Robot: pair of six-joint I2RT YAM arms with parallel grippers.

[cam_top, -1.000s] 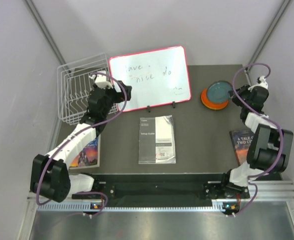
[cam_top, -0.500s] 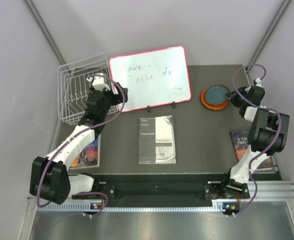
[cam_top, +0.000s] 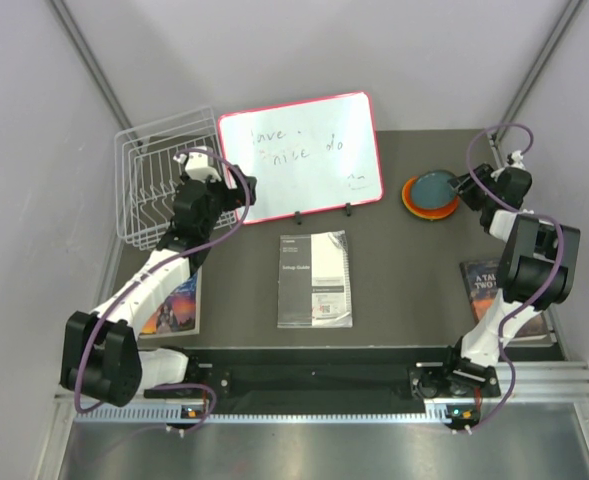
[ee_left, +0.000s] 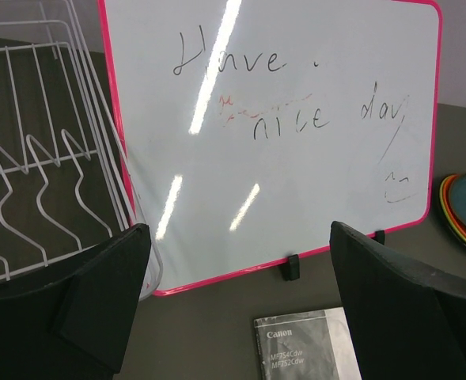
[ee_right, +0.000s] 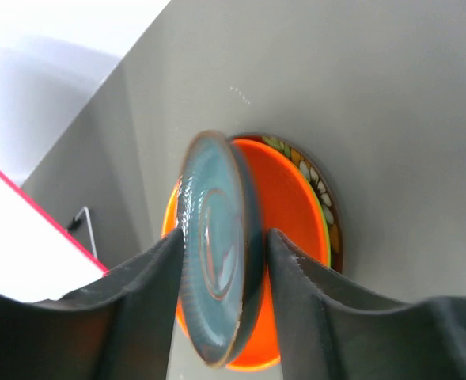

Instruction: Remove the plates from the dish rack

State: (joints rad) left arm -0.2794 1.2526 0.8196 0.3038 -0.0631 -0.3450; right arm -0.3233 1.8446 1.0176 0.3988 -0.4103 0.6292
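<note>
The white wire dish rack [cam_top: 159, 175] stands at the back left; no plate shows in its slots, also in the left wrist view [ee_left: 35, 158]. My right gripper [cam_top: 464, 186] is opening around the rim of a dark teal plate [ee_right: 217, 269] tilted just above an orange plate [ee_right: 288, 222]. A thin lime green rim [ee_right: 328, 237] and a dark patterned plate show beneath. From the top the teal plate [cam_top: 435, 186] sits over the orange one [cam_top: 412, 196]. My left gripper [cam_top: 249, 185] is open and empty beside the rack, facing the whiteboard; it also shows in its wrist view [ee_left: 236, 301].
A red-framed whiteboard [cam_top: 302, 155] leans at the back middle, right next to the rack. A Canon manual [cam_top: 315, 278] lies in the middle. One book [cam_top: 174, 305] lies under the left arm, another [cam_top: 489, 285] beside the right arm.
My right arm has folded upright and its gripper has come down slightly at the plate stack. The left gripper has drawn back slightly toward the rack.
</note>
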